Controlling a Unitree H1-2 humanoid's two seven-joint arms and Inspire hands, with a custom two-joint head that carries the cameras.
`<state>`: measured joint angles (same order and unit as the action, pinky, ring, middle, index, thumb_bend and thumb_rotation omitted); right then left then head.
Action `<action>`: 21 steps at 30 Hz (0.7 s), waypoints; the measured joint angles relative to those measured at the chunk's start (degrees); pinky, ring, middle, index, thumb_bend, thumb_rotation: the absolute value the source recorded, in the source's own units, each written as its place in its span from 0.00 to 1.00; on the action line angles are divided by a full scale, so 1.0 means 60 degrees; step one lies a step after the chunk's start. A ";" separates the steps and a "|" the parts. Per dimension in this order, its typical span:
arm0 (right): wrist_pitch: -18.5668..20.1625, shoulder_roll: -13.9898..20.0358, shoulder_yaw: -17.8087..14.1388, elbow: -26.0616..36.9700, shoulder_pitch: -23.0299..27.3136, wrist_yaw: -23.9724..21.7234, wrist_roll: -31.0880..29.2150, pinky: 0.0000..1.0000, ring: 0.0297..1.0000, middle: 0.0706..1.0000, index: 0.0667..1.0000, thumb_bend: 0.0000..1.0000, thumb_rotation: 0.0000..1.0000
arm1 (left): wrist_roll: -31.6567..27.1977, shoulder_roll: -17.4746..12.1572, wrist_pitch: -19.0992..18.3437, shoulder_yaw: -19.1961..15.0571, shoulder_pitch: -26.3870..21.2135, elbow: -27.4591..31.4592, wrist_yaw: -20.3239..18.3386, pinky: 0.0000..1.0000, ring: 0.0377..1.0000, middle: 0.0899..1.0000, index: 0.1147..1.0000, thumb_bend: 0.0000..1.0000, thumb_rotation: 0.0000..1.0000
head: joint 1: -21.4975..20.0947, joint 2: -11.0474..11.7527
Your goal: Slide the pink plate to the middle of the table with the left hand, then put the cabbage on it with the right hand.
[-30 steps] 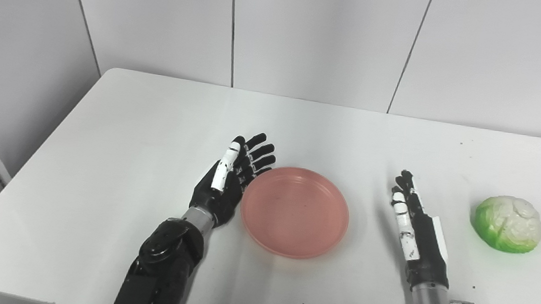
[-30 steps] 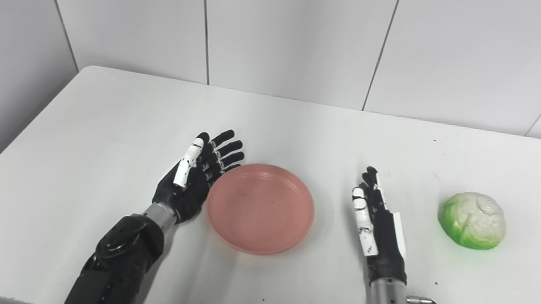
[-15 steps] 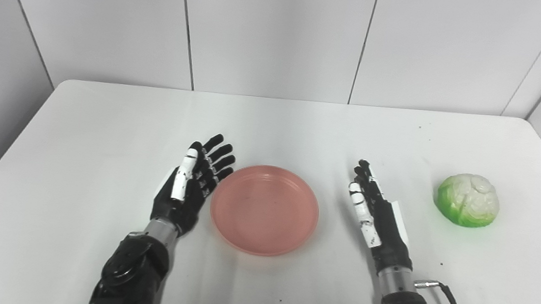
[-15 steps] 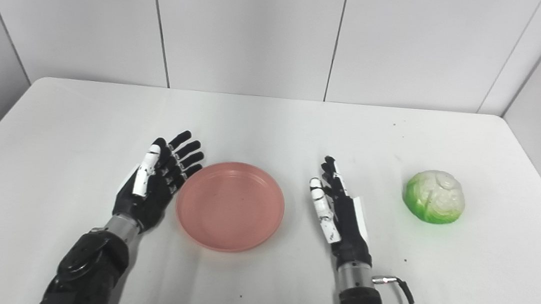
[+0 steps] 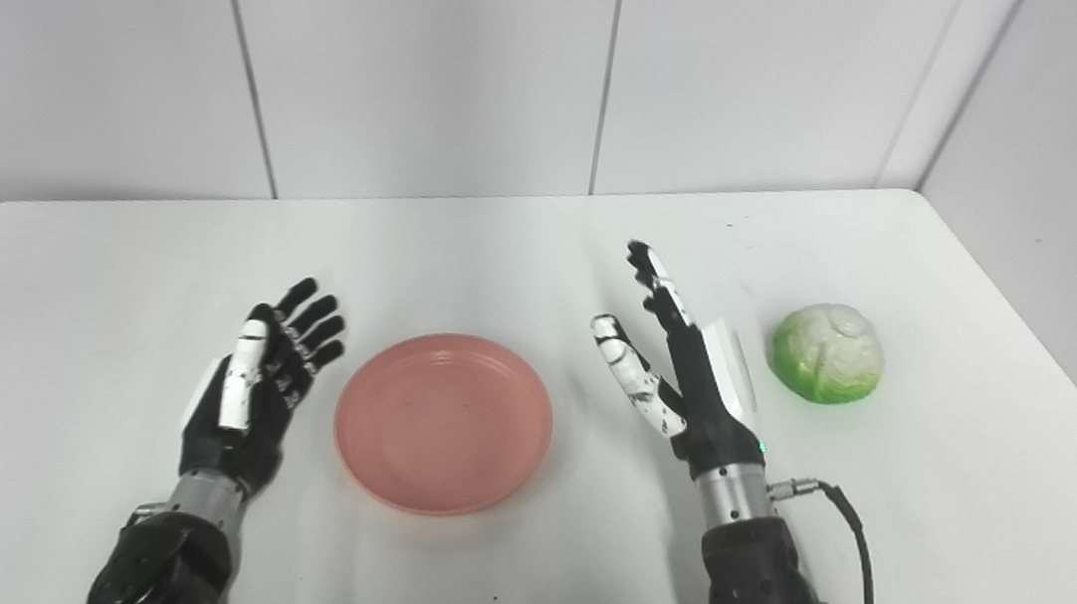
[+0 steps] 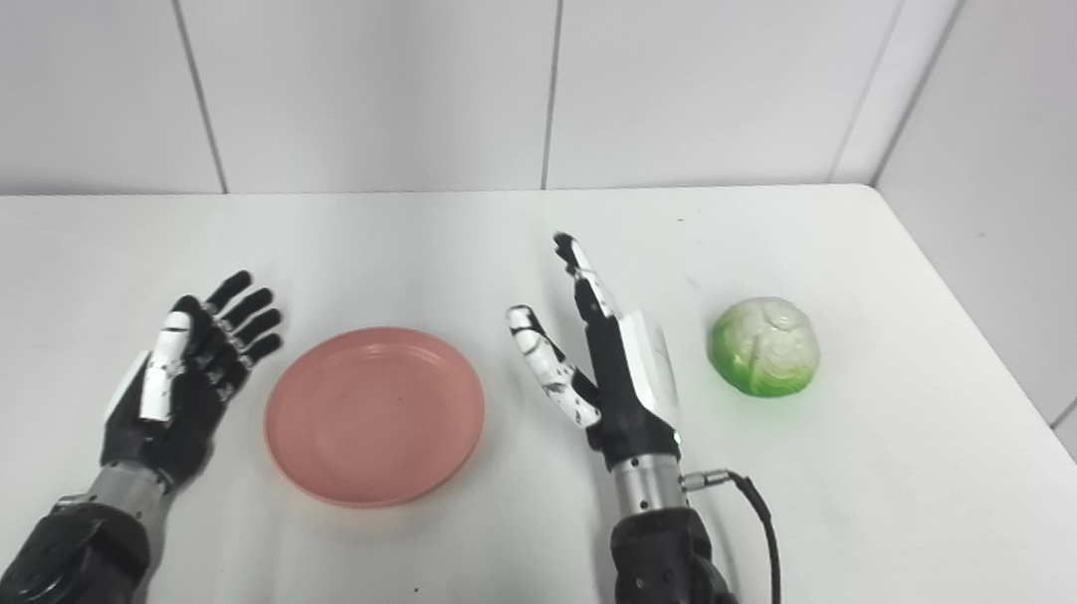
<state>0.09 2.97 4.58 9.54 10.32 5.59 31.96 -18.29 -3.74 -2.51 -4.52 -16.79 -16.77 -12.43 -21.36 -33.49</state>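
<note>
Left eye view shows the pink plate (image 5: 444, 421) sitting mid-table, the cabbage (image 5: 829, 340) well off to its right. Between them the right hand (image 5: 690, 380) hovers, fingers spread, holding nothing; the left hand (image 5: 254, 390) rests open beside the plate.

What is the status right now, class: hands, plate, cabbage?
Left hand open beside round pink plate. Right hand open, short of green-white cabbage. Nothing between.

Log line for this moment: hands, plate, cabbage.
left hand: open, beside pink plate, apart | right hand: open, raised, between plate and cabbage | cabbage: on table, not on plate
</note>
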 measured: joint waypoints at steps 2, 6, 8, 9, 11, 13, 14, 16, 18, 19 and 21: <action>0.0181 0.0003 -0.0112 0.0193 0.0121 0.0100 0.0345 0.78 0.85 0.87 0.89 0.71 0.76 | -0.0015 -0.0067 0.0086 -0.0023 -0.0085 -0.0194 -0.0071 0.89 0.88 0.87 0.86 0.44 1.00 | -0.0205 0.0088; 0.0376 0.0015 -0.0417 0.0624 0.0210 0.0368 0.0863 0.78 0.85 0.87 0.89 0.88 0.61 | -0.0177 -0.0205 0.0198 -0.0061 -0.0382 -0.0762 -0.0415 0.89 0.88 0.88 0.86 0.44 1.00 | -0.0761 0.0293; 0.0652 0.0095 -0.0640 0.0930 0.0308 0.0376 0.0978 0.78 0.85 0.88 0.89 0.90 0.59 | -0.0263 -0.0252 0.0237 -0.0146 -0.0503 -0.1004 -0.0554 0.89 0.88 0.88 0.86 0.43 1.00 | -0.0907 0.0322; 0.0762 0.0166 -0.0767 0.1142 0.0342 0.0368 0.1053 0.79 0.85 0.88 0.90 0.90 0.57 | -0.0329 -0.0249 0.0238 -0.0185 -0.0552 -0.1071 -0.0606 0.89 0.88 0.87 0.86 0.42 1.00 | -0.1053 0.0337; 0.0963 0.0334 -0.0939 0.1478 0.0396 0.0362 0.1175 0.80 0.86 0.89 0.90 0.92 0.55 | -0.0418 -0.0256 0.0237 -0.0238 -0.0581 -0.1127 -0.0634 0.89 0.88 0.87 0.85 0.42 1.00 | -0.1055 0.0337; 0.1186 0.0491 -0.1119 0.1682 0.0397 0.0335 0.1254 0.81 0.87 0.90 0.91 0.94 0.54 | -0.0431 -0.0255 0.0236 -0.0271 -0.0624 -0.1204 -0.0691 0.89 0.88 0.87 0.85 0.41 1.00 | -0.1259 0.0366; 0.1245 0.0568 -0.1219 0.1719 0.0393 0.0300 0.1253 0.81 0.88 0.90 0.92 0.96 0.54 | -0.0436 -0.0254 0.0236 -0.0288 -0.0646 -0.1256 -0.0715 0.89 0.87 0.87 0.85 0.41 1.00 | -0.1274 0.0366; 0.1473 0.0718 -0.1422 0.1842 0.0378 0.0282 0.1354 0.80 0.87 0.90 0.92 0.98 0.57 | -0.0459 -0.0264 0.0237 -0.0343 -0.0735 -0.1419 -0.0808 0.89 0.87 0.87 0.85 0.41 1.00 | -0.1348 0.0366; 0.1725 0.0827 -0.1585 0.1961 0.0361 0.0283 0.1586 0.81 0.88 0.90 0.93 0.99 0.57 | -0.0485 -0.0287 0.0241 -0.0374 -0.0782 -0.1492 -0.0897 0.89 0.87 0.87 0.85 0.41 1.00 | -0.1479 0.0352; 0.1800 0.0871 -0.1693 0.1987 0.0351 0.0283 0.1633 0.81 0.88 0.90 0.93 1.00 0.57 | -0.0490 -0.0295 0.0242 -0.0390 -0.0818 -0.1547 -0.0927 0.89 0.87 0.87 0.85 0.41 1.00 | -0.1494 0.0352; 0.1947 0.0935 -0.1893 0.2031 0.0287 0.0282 0.1645 0.81 0.89 0.92 0.94 1.00 0.56 | -0.0530 -0.0305 0.0243 -0.0431 -0.0895 -0.1677 -0.1017 0.90 0.87 0.87 0.86 0.41 1.00 | -0.1567 0.0337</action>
<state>11.78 8.58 -6.78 21.73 12.04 7.28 41.84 -21.47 -5.57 -1.05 -7.10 -22.16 -26.83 -18.53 -30.76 -31.46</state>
